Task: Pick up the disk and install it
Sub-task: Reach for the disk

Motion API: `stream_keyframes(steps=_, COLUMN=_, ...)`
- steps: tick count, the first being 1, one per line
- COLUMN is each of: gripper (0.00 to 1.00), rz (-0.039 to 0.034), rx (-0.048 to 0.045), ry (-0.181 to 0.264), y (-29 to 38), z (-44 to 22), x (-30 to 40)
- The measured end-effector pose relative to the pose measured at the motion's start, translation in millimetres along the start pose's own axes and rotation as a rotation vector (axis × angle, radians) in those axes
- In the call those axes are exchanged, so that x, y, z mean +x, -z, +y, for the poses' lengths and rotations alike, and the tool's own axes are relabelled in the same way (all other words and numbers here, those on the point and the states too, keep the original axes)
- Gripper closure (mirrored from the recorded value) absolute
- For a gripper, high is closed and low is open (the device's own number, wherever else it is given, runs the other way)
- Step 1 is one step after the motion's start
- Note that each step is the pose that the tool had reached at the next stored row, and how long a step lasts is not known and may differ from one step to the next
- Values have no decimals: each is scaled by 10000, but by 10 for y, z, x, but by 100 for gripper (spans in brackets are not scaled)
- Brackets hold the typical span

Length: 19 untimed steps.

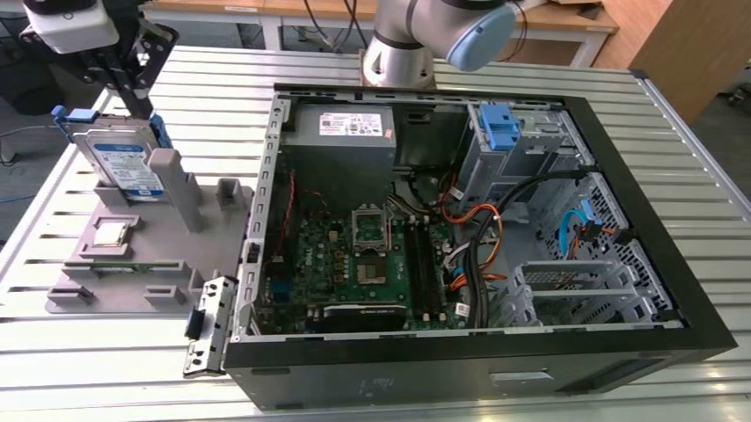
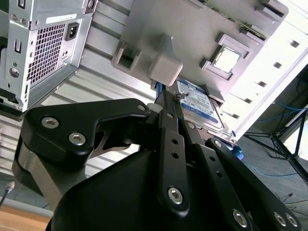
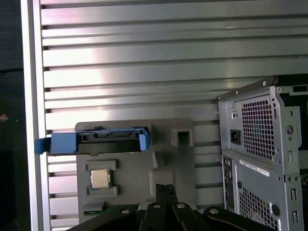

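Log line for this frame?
disk: upright in grey fixture | hand: at disk's top, contact unclear | install: not yet done

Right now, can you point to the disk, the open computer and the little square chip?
Disk (image 1: 121,165): exterior view, on its blue-and-white label.
Open computer (image 1: 470,365): exterior view, on its black outer wall.
Square chip (image 3: 100,179): first wrist view, on its shiny top face.

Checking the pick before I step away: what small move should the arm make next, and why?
Probably ease straight down a little: the end effector sits at the top edge of the disk, which stands upright in the grey fixture, not yet lifted.
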State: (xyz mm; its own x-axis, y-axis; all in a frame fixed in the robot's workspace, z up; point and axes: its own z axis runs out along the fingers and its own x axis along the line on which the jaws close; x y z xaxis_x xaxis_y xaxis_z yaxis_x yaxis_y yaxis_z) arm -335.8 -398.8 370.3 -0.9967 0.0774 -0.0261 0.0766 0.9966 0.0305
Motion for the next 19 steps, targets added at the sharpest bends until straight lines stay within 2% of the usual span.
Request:
stream_keyframes(steps=6, gripper=90, rz=-1, rx=35, ry=1, y=-50, z=-2, x=25)
stream_keyframes(steps=19, gripper=90, rz=0, rx=-2, ry=-1, y=-58, z=20, x=33)
